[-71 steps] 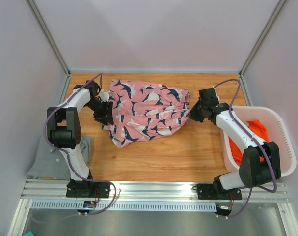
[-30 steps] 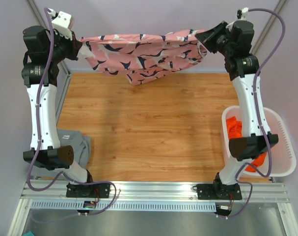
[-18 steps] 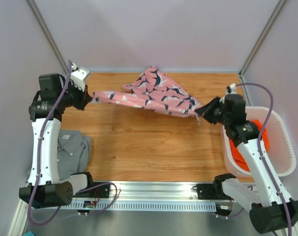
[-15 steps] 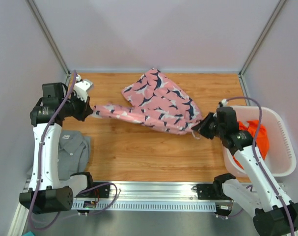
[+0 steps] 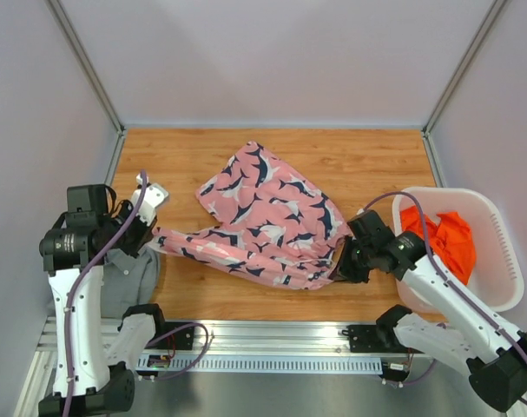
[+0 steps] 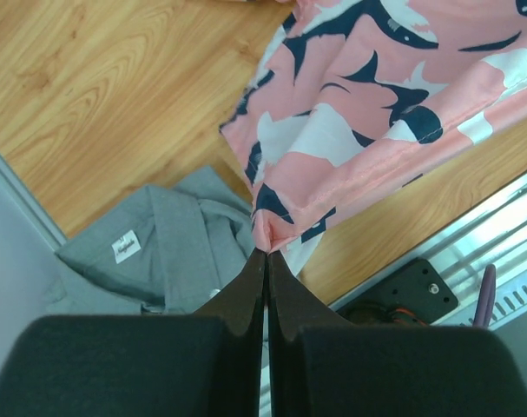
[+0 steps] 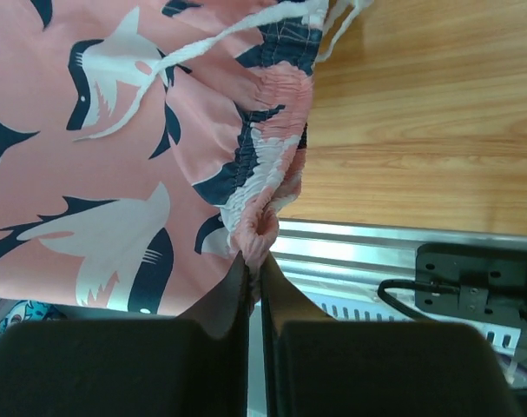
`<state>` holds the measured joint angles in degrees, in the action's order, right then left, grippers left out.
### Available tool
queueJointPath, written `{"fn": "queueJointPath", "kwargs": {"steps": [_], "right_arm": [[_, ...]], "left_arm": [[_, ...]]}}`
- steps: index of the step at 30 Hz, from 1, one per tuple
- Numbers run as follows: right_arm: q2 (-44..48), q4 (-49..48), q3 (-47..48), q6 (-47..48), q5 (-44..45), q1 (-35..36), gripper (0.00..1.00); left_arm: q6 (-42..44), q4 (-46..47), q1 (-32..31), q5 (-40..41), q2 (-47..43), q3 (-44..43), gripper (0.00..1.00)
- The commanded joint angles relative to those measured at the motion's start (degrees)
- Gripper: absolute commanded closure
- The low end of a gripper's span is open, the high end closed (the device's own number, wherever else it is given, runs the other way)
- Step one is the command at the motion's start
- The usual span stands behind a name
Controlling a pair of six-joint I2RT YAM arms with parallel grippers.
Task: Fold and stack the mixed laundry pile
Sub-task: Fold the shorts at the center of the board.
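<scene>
Your left claw (image 6: 265, 254) and right claw (image 7: 254, 257) each pinch an edge of the pink shark-print garment (image 5: 267, 217) spread between them. Just right of the right claw, the white basket (image 5: 499, 248) holds an orange garment (image 5: 445, 239).

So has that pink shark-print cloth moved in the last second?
Yes. The pink garment was stretched up by the back wall; now it is held over the middle of the table.

left end effector (image 6: 265, 254) clamped, right end effector (image 7: 254, 257) clamped
</scene>
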<state>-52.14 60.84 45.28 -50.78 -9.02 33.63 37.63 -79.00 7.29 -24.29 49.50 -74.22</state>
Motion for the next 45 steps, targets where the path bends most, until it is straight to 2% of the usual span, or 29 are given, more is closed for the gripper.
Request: {"fn": "queueJointPath", "kwargs": {"steps": [1,6,12,19,23,26,32,39,45], "right_arm": [[-4.3,5.5,8.5,1.8,3.0,-1.1,1.00],[-12.6,-1.1,12.2,4.8,4.5,-9.5,1.00],[-17.5,-9.4,11.6,4.6,8.9,-19.2,1.00],[-25.2,-11.6,12.8,4.4,8.9,-22.8,1.00],[-24.7,-13.9,10.5,1.1,11.7,-23.8,1.00],[-22.6,-15.3,9.5,-1.5,14.0,-24.1,1.00],[-23.1,-14.7,9.1,-4.3,18.8,-24.5,1.00],[-23.7,-18.6,7.7,-8.2,21.5,-25.4,1.00],[-28.8,-18.9,11.8,-7.8,23.9,-25.7,1.00]], "left_arm": [[-0.5,1.2,1.0,2.1,3.0,-5.3,1.00],[-7.5,16.1,-0.3,-0.6,16.7,-12.1,1.00],[-16.5,30.8,-9.8,2.8,37.5,-25.8,1.00],[-19.7,38.0,-15.5,10.5,53.4,-36.7,1.00],[-23.4,44.7,-17.1,14.4,57.4,-39.8,1.00],[-25.2,46.9,-18.3,14.2,60.0,-43.4,1.00],[-22.4,52.2,-24.3,17.0,64.5,-45.2,1.00],[-24.0,55.9,-25.7,24.2,72.9,-49.7,1.00],[-22.2,58.0,-26.4,27.7,79.2,-52.5,1.00]]}}
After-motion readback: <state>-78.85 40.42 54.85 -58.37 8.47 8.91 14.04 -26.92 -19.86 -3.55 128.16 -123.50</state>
